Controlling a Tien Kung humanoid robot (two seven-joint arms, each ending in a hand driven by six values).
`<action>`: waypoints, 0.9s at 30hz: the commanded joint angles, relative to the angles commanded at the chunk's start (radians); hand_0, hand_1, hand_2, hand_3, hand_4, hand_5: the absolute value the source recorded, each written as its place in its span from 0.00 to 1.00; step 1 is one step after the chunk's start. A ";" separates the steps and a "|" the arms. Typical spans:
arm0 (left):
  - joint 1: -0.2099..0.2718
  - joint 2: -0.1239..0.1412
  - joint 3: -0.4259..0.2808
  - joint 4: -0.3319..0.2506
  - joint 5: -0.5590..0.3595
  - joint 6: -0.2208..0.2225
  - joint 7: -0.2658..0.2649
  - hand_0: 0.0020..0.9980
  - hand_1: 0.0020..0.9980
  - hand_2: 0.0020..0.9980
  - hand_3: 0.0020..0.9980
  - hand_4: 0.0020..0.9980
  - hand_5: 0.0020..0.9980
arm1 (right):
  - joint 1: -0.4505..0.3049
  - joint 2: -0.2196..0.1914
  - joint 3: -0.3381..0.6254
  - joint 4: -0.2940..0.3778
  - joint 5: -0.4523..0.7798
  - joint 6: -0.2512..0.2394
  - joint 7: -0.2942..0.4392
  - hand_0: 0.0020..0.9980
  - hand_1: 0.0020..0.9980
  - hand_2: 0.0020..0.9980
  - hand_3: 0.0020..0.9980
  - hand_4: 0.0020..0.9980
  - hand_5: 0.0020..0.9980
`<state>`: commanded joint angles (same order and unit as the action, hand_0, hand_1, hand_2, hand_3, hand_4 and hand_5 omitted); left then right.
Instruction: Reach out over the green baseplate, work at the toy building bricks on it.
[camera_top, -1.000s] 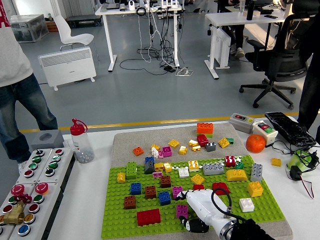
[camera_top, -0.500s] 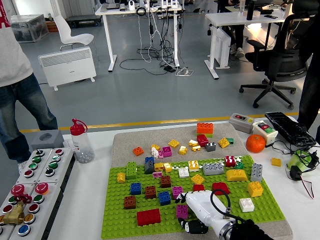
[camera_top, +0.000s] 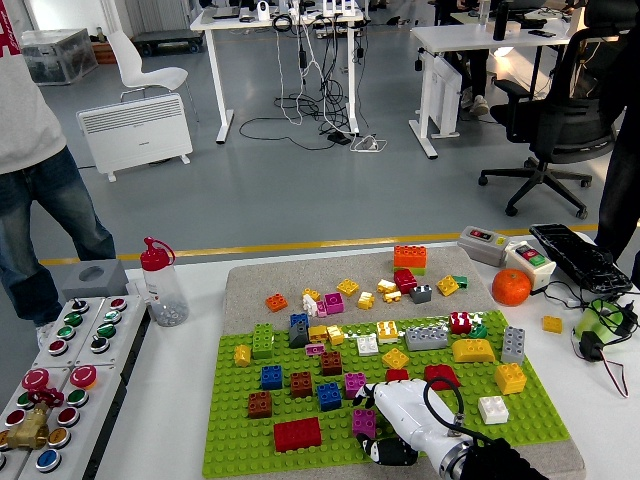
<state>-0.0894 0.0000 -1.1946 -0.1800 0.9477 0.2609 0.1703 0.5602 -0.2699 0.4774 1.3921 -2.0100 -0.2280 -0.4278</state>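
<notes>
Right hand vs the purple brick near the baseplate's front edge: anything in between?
Nothing visible does. The right hand is already against the purple brick on the green baseplate; its fingers partly cover the brick, so a grasp cannot be confirmed. The red brick sits clear to the left.

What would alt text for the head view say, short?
The robot's white-and-black right hand reaches over the green studded baseplate from the lower right, beside a small magenta brick. Coloured toy bricks dot the plate and the grey mat behind it; an orange fruit sits to the right.
</notes>
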 joint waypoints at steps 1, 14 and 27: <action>0.000 0.000 0.000 0.000 0.000 0.000 0.000 0.67 0.61 0.56 0.46 0.24 1.00 | 0.000 0.000 0.000 -0.001 0.001 0.001 0.000 0.58 0.62 0.63 0.69 0.66 0.31; 0.000 0.000 -0.004 0.000 0.005 0.001 0.002 0.67 0.61 0.56 0.46 0.24 1.00 | 0.001 0.002 -0.003 -0.012 0.005 -0.002 0.004 0.57 0.62 0.62 0.68 0.65 0.30; 0.003 0.000 -0.006 0.000 0.012 0.001 0.004 0.67 0.61 0.56 0.46 0.24 1.00 | 0.001 0.004 -0.010 -0.018 0.005 -0.024 0.010 0.55 0.58 0.58 0.66 0.61 0.28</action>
<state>-0.0863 0.0000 -1.2007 -0.1800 0.9595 0.2620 0.1746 0.5607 -0.2659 0.4672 1.3744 -2.0054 -0.2522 -0.4177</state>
